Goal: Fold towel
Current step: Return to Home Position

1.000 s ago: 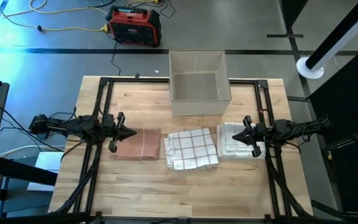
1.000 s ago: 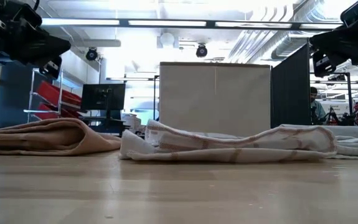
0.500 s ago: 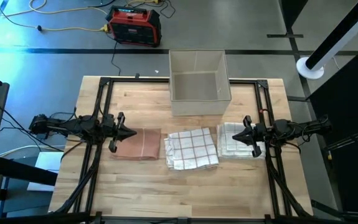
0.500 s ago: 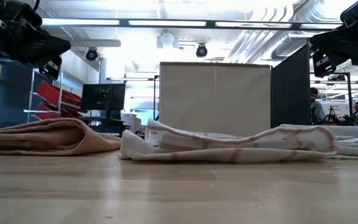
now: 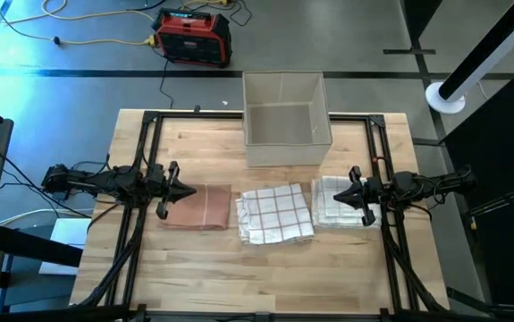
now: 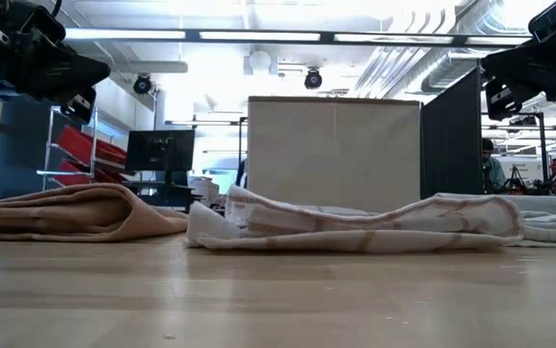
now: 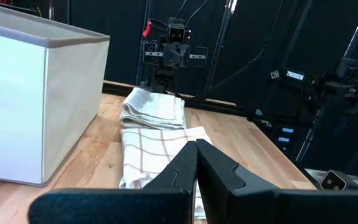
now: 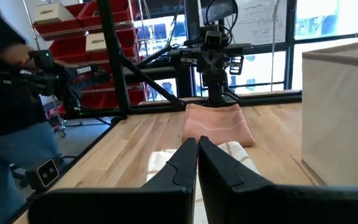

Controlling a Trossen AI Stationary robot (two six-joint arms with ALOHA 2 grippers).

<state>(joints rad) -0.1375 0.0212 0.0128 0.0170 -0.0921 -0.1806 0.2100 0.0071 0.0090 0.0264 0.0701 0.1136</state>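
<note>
Three towels lie in a row across the table's middle. A pink folded towel point(image 5: 200, 207) lies at the left, a white checked towel point(image 5: 275, 214) lies folded in the centre, and a white folded towel point(image 5: 334, 200) lies at the right. My left gripper point(image 5: 192, 190) hovers shut above the pink towel's left edge, pointing level toward the table's right. My right gripper point(image 5: 339, 194) hovers shut above the white folded towel, pointing level toward the table's left. Neither touches cloth.
A beige open box point(image 5: 285, 118) stands at the table's far edge, behind the checked towel. Black frame rails point(image 5: 142, 152) run along both table sides. A person point(image 8: 7, 93) shows beyond the table in the right wrist view. Bare wood point(image 5: 265, 277) lies toward the near edge.
</note>
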